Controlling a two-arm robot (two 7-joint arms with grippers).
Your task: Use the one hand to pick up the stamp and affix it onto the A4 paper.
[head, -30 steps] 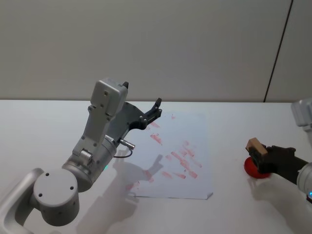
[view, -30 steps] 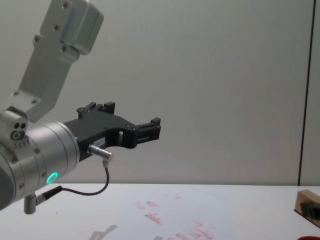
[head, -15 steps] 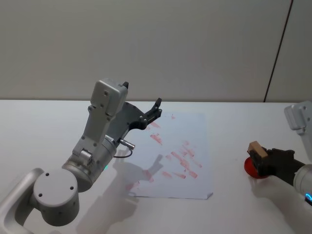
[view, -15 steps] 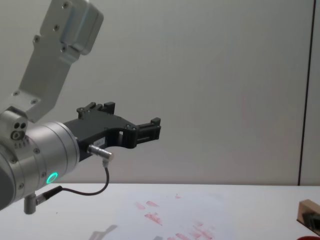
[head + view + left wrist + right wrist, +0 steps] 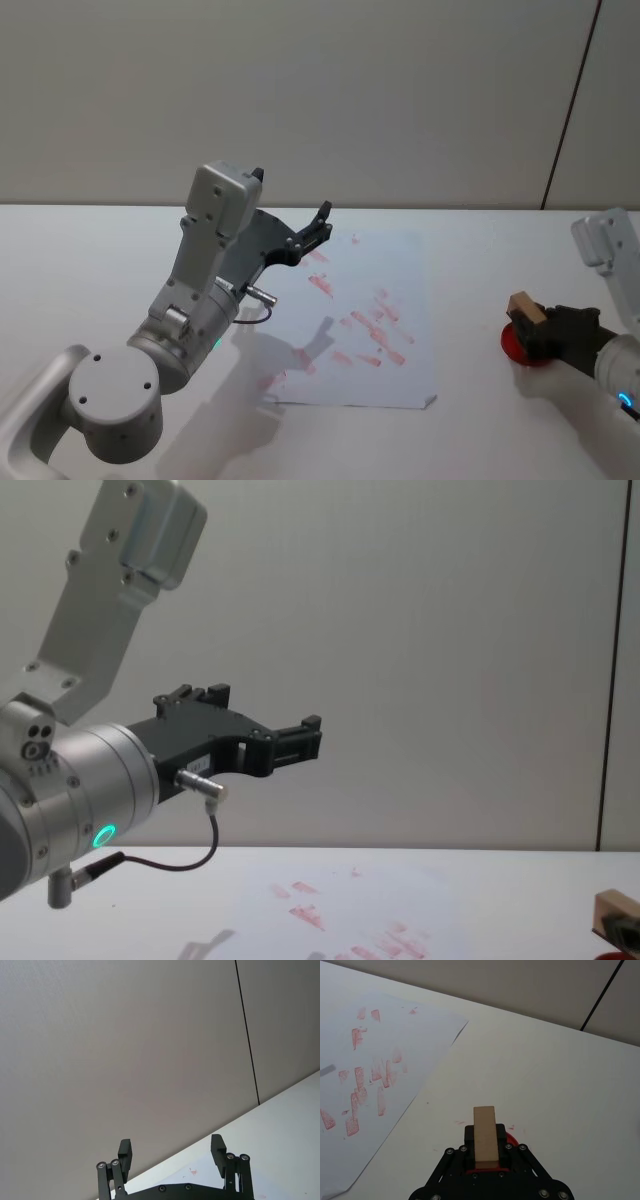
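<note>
Head view: right gripper (image 5: 538, 330) clamped on the stamp (image 5: 524, 307) above a red ink pad (image 5: 522, 347), well right of the A4 paper (image 5: 385, 300); inking step, carry to paper next; left gripper (image 5: 322, 222) parked aloft, fingers apart.

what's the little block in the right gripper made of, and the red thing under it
The block looks like bare pale wood: matte tan faces, squared edges, no gloss. The right gripper is shut on it. The red disc beneath looks like an ink pad, perhaps plastic or rubber; too much of it is hidden to be sure. The paper is a thin white sheet with red prints.
</note>
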